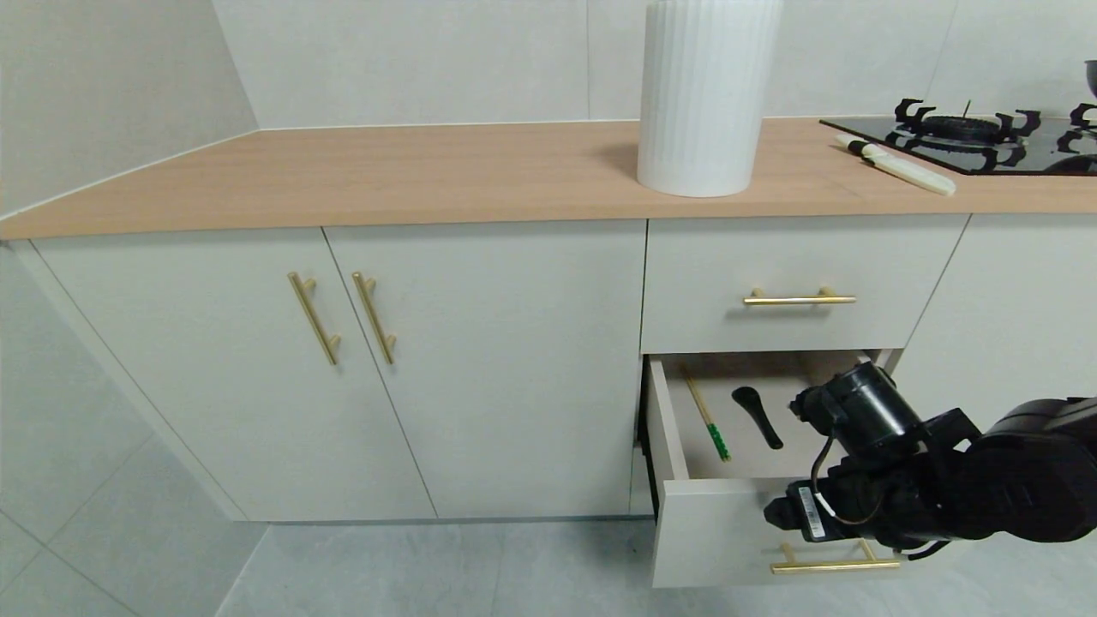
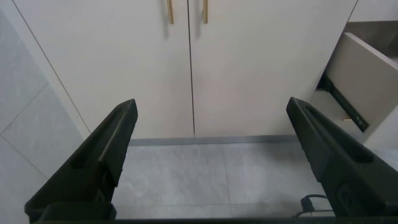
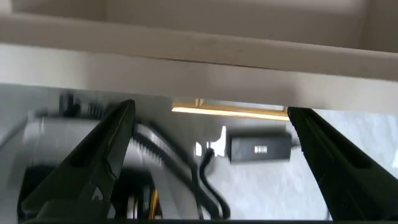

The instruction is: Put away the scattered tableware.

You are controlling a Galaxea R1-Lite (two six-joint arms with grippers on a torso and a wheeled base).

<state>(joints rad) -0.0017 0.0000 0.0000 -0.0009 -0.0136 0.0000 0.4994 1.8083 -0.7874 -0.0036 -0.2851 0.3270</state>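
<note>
Closest to the head camera, my right arm comes in from the right edge, black forearm roughly level, wrist bent over the front right corner of an open drawer [image 1: 668, 428]. From that wrist's own camera, the right end effector [image 3: 209, 118] is spread wide, holding nothing. The drawer's gold handle [image 3: 229, 111] shows in the gap beyond the two dark fingers [image 3: 112, 140], apart from both.

The drawer is the middle of three below the bench [image 1: 428, 171] and is pulled out toward me. Inside lie a pair of chopsticks [image 1: 707, 420] with green ends, along the left wall, and a black spoon [image 1: 757, 416] just beside them, near the middle. They are close but not touching.

My left end effector [image 2: 211, 112] is low down, pointing at the closed cabinet doors [image 2: 189, 62] near the tiled floor [image 2: 205, 174]. It is also spread wide and empty.

On the bench stands a tall white ribbed cylinder [image 1: 703, 94]. To its right a pale knife [image 1: 896, 165] lies just beside the left edge of a black gas hob [image 1: 968, 137].
</note>
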